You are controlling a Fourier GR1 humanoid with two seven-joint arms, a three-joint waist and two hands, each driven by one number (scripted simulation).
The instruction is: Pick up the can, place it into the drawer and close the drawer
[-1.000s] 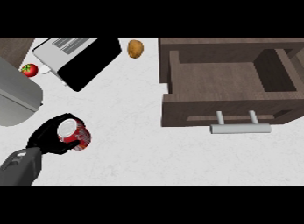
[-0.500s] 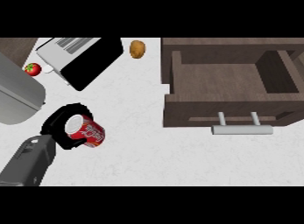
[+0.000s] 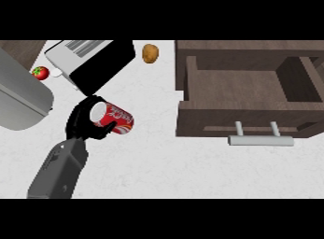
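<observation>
A red can point(image 3: 117, 119) with a white top lies tilted on its side in my left hand point(image 3: 77, 123), whose fingers curl round its left end. Hand and can are at the left of the head view, above the white counter. The brown drawer point(image 3: 213, 122) stands pulled open at the right, its inside bare, with a silver handle point(image 3: 261, 139) on its front. A stretch of counter separates the can from the drawer's left wall. My right hand does not show.
A silver and black toaster point(image 3: 88, 58) stands at the back left. A potato point(image 3: 150, 52) lies behind the drawer's left corner. A small red fruit point(image 3: 40, 72) sits by a large grey rounded object point(image 3: 12, 100) at the left edge.
My left hand has carried the can up and to the right, towards the drawer, and the can now tilts further onto its side.
</observation>
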